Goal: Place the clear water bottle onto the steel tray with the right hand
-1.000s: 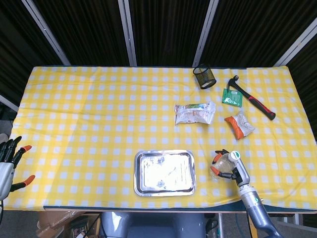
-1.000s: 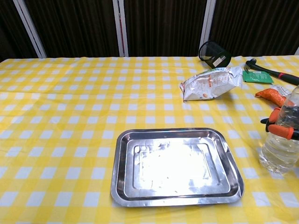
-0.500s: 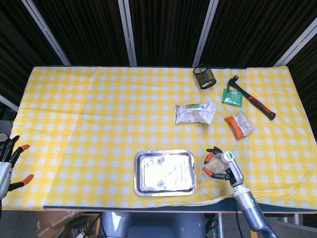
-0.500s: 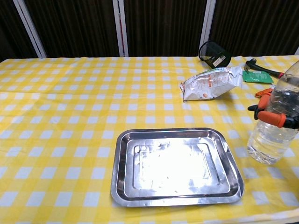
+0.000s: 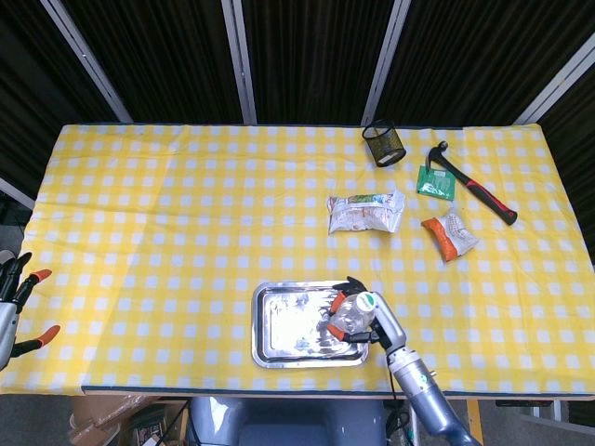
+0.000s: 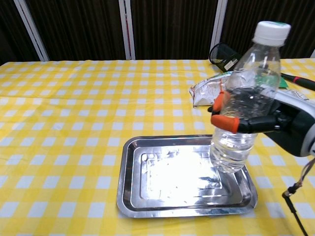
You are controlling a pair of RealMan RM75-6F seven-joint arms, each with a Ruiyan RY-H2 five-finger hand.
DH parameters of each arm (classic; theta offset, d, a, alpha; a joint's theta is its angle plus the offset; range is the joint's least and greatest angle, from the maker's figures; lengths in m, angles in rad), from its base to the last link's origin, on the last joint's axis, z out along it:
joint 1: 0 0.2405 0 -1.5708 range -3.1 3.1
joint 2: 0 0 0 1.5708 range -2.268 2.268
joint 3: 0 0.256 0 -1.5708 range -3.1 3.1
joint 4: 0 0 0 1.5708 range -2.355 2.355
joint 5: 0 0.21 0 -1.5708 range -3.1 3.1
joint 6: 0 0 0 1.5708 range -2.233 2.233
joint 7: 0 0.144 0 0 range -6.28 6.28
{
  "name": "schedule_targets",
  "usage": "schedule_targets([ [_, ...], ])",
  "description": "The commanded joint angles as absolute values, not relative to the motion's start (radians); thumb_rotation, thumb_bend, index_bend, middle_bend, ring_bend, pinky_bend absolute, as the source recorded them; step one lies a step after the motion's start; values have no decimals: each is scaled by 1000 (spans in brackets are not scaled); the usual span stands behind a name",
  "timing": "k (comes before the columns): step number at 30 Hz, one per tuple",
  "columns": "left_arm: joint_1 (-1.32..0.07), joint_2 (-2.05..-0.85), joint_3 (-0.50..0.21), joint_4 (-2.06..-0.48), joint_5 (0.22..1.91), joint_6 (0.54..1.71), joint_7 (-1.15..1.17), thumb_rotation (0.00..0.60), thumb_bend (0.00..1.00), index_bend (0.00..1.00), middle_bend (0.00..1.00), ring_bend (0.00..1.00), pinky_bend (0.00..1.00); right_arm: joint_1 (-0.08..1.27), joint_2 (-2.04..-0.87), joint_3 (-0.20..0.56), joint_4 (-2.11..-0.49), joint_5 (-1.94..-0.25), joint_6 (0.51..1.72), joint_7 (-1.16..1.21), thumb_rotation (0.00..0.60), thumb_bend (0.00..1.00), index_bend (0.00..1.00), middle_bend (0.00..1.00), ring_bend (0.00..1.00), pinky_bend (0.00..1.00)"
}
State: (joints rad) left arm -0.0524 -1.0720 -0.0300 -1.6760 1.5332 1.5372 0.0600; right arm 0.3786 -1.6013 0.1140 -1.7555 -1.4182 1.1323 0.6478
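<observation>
The right hand point(image 6: 275, 123) grips the bottle point(image 6: 243, 105) around its middle and holds it upright, tilted slightly, over the right end of the tray point(image 6: 147, 196); its base is still several centimetres above the tray floor. Released here, it could land on the sloped rim and topple, since it is tall and part full. The left hand point(image 5: 17, 302) hangs open off the table's left edge, holding nothing.

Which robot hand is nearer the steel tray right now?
Right. The right robot hand holds the clear water bottle over the steel tray's right side. The left robot hand sits far off at the table's left edge.
</observation>
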Motion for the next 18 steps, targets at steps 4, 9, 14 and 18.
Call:
schedule_targets([
  [4, -53, -1069, -32, -1673, 1529, 1534, 51, 600, 177, 197, 0, 0, 0, 401, -1684, 116, -1778, -1383, 1116, 551, 600, 454, 760, 599, 224, 0],
  [9, -53, -1067, -31, -1673, 1530, 1534, 44, 600, 176, 197, 0, 0, 0, 412, -1682, 147, -1804, -1371, 1119, 518, 600, 456, 760, 599, 225, 0],
  [14, -56, -1068, -31, -1672, 1527, 1527, 47, 600, 176, 197, 0, 0, 0, 423, -1615, 186, -1907, -1383, 1130, 468, 600, 459, 760, 599, 225, 0],
  [18, -56, -1067, -30, -1675, 1530, 1528, 47, 600, 177, 197, 0, 0, 0, 435, -1530, 244, -2025, -1362, 1132, 418, 600, 466, 760, 599, 224, 0],
])
